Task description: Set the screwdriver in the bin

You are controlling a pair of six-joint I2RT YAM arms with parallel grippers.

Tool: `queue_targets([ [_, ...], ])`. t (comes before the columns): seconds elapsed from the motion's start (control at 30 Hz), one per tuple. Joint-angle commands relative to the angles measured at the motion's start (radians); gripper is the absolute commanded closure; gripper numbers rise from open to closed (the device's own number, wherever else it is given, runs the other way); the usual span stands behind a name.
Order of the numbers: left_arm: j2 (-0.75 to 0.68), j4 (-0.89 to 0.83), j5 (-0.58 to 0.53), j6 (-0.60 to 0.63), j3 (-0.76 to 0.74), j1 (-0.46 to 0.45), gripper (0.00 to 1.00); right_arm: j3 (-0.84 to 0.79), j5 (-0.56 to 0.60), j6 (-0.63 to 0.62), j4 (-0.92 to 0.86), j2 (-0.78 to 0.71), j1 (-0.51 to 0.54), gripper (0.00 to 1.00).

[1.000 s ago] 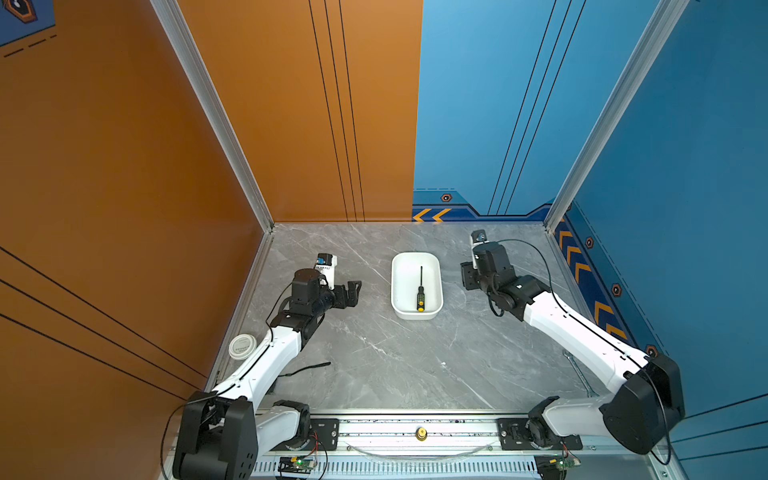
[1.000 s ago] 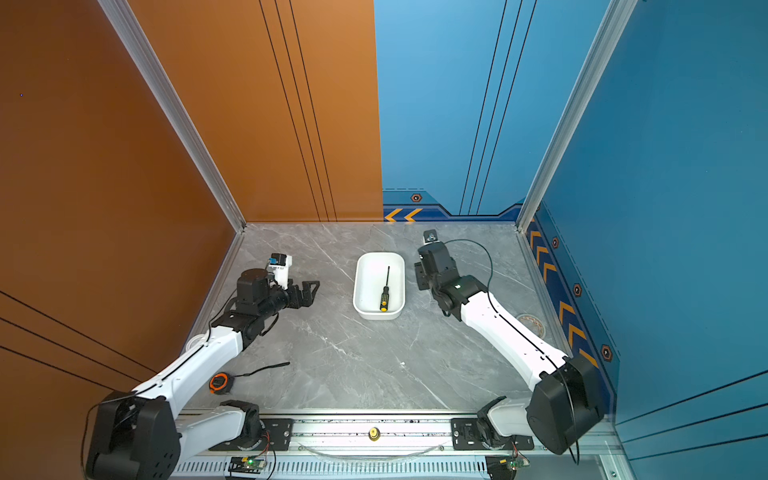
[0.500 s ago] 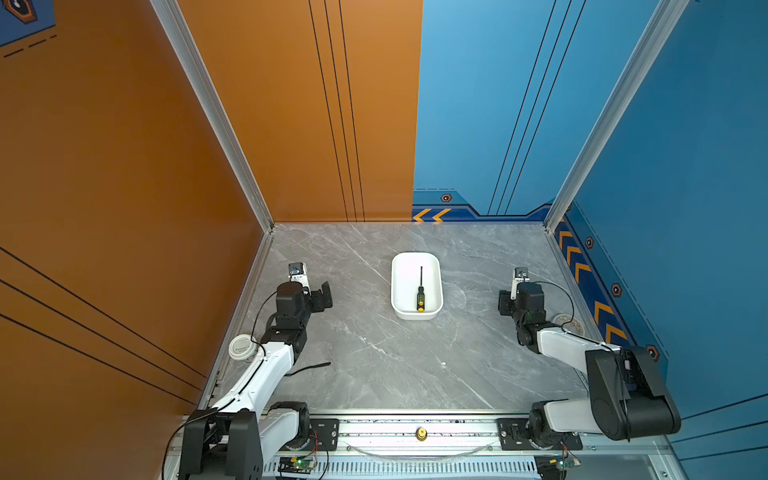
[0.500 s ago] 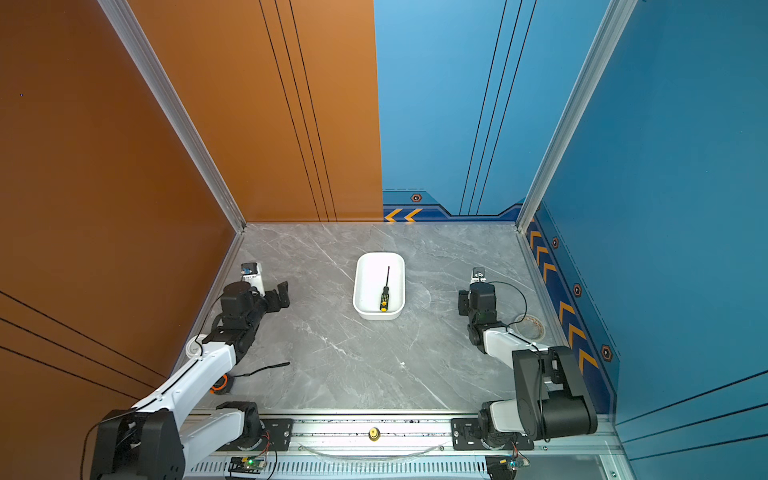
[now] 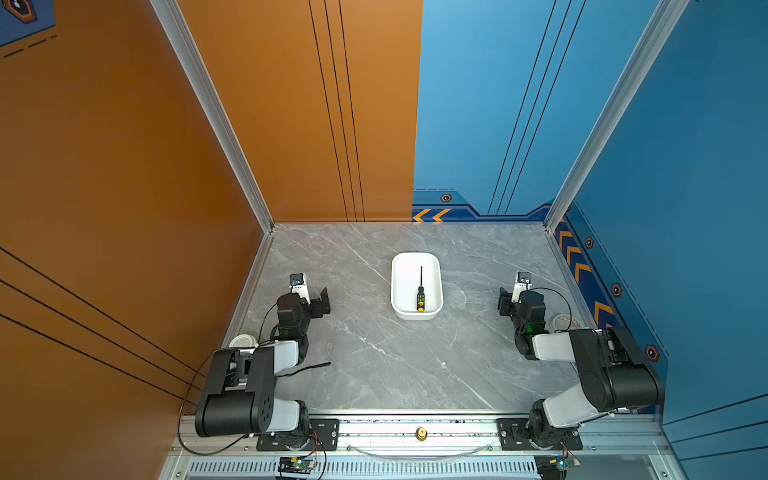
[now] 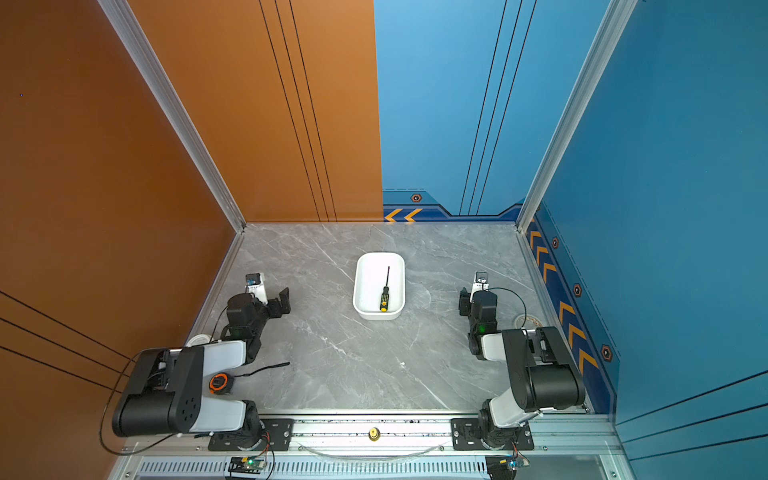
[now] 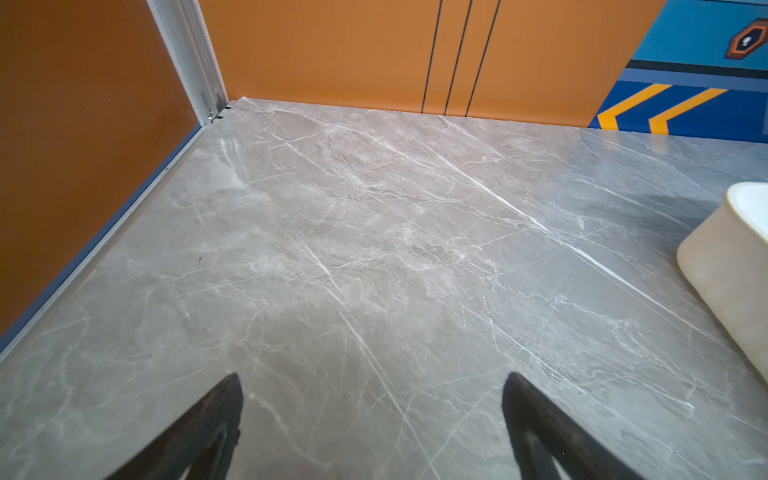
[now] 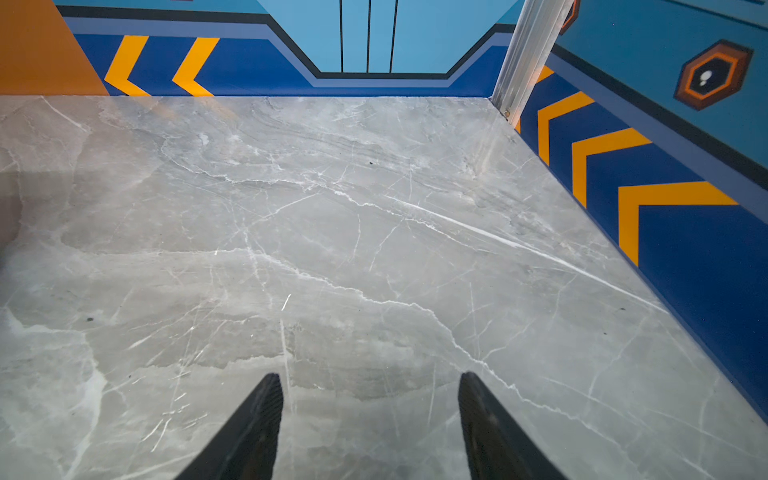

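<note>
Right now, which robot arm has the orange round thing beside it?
The left arm, by the orange wall: the orange-and-black disc lies beside its white link. The right arm has none.

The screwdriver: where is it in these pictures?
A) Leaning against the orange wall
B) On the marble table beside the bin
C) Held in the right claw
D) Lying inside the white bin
D: in both top views the screwdriver lies flat on the floor of the bin, its yellow end cap toward the near wall.
</note>
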Motion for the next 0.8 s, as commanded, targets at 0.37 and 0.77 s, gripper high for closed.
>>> queue_targets([
  [0.37, 0.113, 0.097, 0.025, 0.072, 0.04, -0.049, 0.02, -0.002, -0.027, 0.017, 0.059, 0.007, -0.009, 0.0],
  [0.77, 0.112, 0.088, -0.063, 0.066, 0.046, -0.067, 0.02, 0.012, -0.073, 0.035, 0.036, 0.007, -0.035, 0.0],
])
